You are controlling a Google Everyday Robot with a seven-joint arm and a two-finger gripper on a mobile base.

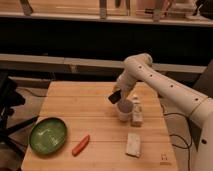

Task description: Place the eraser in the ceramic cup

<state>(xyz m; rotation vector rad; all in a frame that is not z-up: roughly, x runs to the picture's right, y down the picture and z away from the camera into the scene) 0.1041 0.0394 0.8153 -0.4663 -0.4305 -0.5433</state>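
The ceramic cup [124, 110] is a small whitish-grey cup standing on the wooden table [80, 107], right of centre. My gripper [116, 96] hangs just above and left of the cup's rim, at the end of the white arm [150, 75] that reaches in from the right. A small dark object at the gripper's tip looks like the eraser [114, 98], held over the cup's left edge.
A whitish bottle-shaped object [136, 111] stands right beside the cup. A pale rectangular sponge-like block [133, 144] lies nearer the front. A green bowl [48, 135] sits at the front left, with an orange carrot [80, 145] next to it.
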